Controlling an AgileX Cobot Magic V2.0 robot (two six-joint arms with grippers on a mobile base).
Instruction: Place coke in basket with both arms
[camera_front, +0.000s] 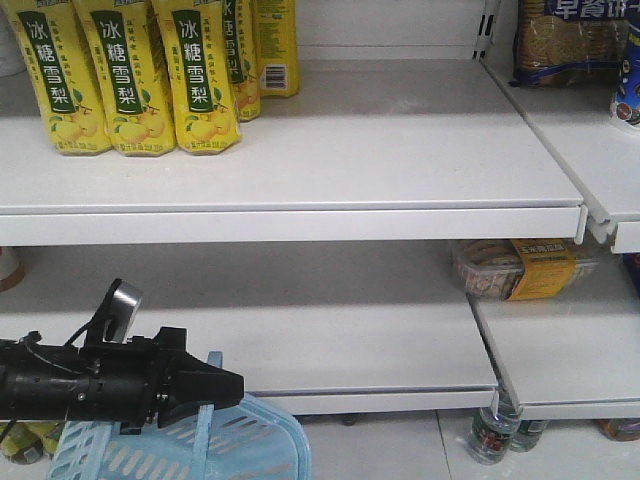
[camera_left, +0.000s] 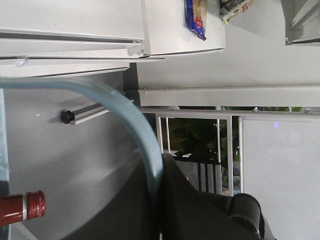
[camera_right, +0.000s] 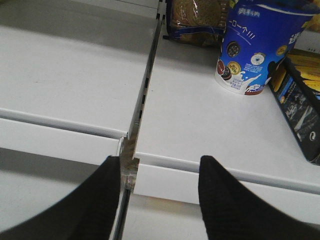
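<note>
Black right gripper (camera_right: 160, 200) is seen spread wide and empty before a white shelf (camera_right: 200, 125); left gripper (camera_front: 215, 385), closure unreadable, is at the basket (camera_front: 250, 440) handle; no coke is visible.

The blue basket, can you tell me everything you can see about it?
The basket is light blue plastic with slotted sides, sitting low at the bottom left of the front view, below the lowest shelf. Only its top part shows. Its thin handle stands up, and the left gripper is closed around it. What is inside cannot be seen. In the left wrist view the handle curves like a pale blue arc.
</note>
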